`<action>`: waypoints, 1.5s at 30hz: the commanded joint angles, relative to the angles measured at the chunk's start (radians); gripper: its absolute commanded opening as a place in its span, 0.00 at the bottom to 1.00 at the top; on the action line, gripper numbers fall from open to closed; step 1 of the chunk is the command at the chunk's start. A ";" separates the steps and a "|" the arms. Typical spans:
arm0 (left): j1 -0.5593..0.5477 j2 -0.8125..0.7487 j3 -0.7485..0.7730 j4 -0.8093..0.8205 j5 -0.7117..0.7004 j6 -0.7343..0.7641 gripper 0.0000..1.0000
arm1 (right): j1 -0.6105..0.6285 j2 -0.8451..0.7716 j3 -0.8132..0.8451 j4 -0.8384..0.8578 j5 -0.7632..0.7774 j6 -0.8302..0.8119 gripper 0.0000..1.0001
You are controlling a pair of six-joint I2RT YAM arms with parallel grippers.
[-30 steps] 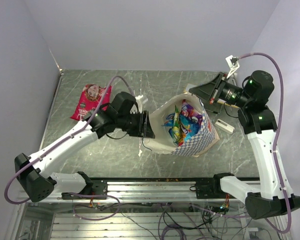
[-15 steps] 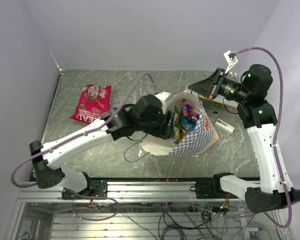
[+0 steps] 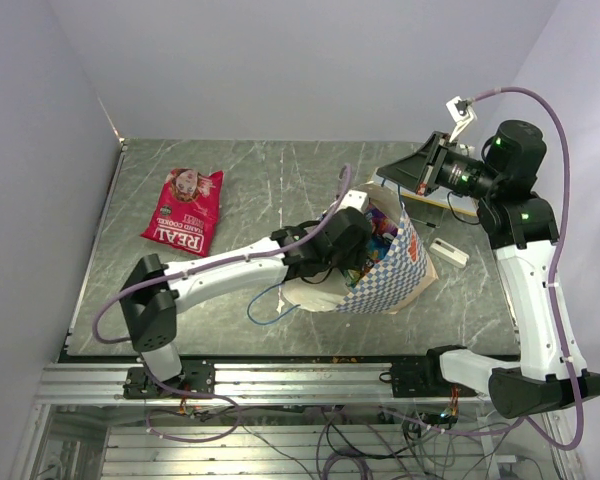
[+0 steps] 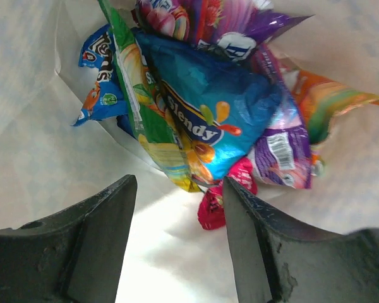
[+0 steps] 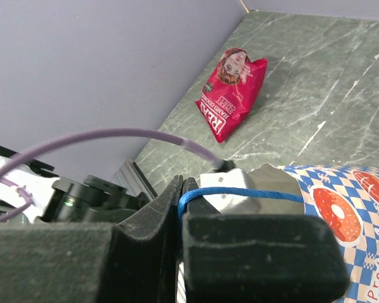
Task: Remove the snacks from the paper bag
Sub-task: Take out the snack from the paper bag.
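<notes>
reaching left gripper (image 4: pixel 178 189) now inside bag (image 3: pixel 405 268)

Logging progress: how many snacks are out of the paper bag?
1: the red packet lies far left on the table; others may hide behind the paper bag.

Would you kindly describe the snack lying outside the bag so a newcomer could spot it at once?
Start at the checkered paper bag in the middle of the marbled table. Toward the far left corner lies a flat red packet. It alone is outside the bag and is lettered REAL.
</notes>
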 commanded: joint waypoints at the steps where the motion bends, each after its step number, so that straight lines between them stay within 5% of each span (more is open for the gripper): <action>1: -0.001 0.063 -0.008 0.099 -0.070 0.009 0.68 | 0.009 -0.011 0.047 0.047 -0.029 -0.004 0.00; 8: 0.003 0.199 0.048 0.121 -0.124 0.047 0.69 | 0.009 0.011 0.075 0.008 -0.042 -0.032 0.00; 15: 0.021 0.275 0.104 0.107 -0.135 0.091 0.58 | 0.008 0.018 0.101 -0.050 -0.023 -0.080 0.00; 24: 0.023 0.187 0.124 0.025 -0.058 0.116 0.08 | 0.009 0.001 0.097 -0.082 0.086 -0.103 0.00; 37: 0.074 -0.219 0.026 -0.126 0.238 0.169 0.07 | 0.009 0.026 0.135 -0.138 0.133 -0.242 0.00; 45: 0.153 -0.440 0.098 -0.320 0.348 0.238 0.07 | 0.008 -0.016 0.089 -0.142 0.162 -0.282 0.00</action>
